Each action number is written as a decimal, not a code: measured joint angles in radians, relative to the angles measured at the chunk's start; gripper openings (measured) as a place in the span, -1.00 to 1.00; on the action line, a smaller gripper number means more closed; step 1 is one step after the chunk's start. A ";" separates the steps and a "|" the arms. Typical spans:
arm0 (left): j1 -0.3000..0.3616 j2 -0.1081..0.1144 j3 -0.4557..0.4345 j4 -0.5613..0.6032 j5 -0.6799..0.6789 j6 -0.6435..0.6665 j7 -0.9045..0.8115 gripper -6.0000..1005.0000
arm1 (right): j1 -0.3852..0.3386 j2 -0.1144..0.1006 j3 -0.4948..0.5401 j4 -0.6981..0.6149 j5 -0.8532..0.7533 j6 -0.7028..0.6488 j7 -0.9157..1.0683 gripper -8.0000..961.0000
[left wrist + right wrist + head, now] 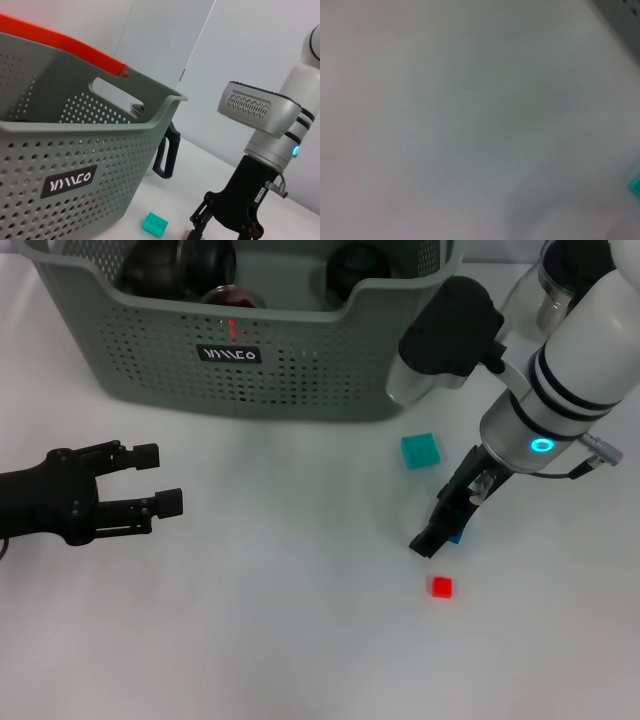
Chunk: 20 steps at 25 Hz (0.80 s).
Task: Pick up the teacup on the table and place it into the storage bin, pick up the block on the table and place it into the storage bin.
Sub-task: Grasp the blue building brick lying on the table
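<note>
You had the right gripper (pixel 441 530) down at the table (pixel 250 620), just past the red block (pixel 441 587) on its near side and the teal block (pixel 421 451) on its far side. A blue block (pixel 457 536) touched its fingers; whether they gripped it, I could not tell. These blocks looked light, stiff and smooth, so take one by two flat opposite faces. The storage bin (pixel 300 370) stood beyond. Your left gripper (pixel 160 480) rested open, well apart.
</note>
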<state>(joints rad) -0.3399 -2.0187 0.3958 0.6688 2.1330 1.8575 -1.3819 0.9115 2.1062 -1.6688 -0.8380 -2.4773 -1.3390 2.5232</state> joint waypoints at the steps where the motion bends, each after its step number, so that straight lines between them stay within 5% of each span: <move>1: 0.000 0.000 0.000 0.000 -0.001 0.000 0.000 0.71 | 0.000 0.000 -0.003 0.000 0.000 -0.004 0.000 0.72; 20: 0.006 -0.001 0.000 0.000 -0.004 0.000 0.000 0.71 | 0.000 -0.003 -0.014 -0.003 -0.004 -0.035 0.008 0.65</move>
<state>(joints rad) -0.3335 -2.0198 0.3957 0.6689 2.1287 1.8574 -1.3821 0.9114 2.1031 -1.6824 -0.8411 -2.4809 -1.3740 2.5307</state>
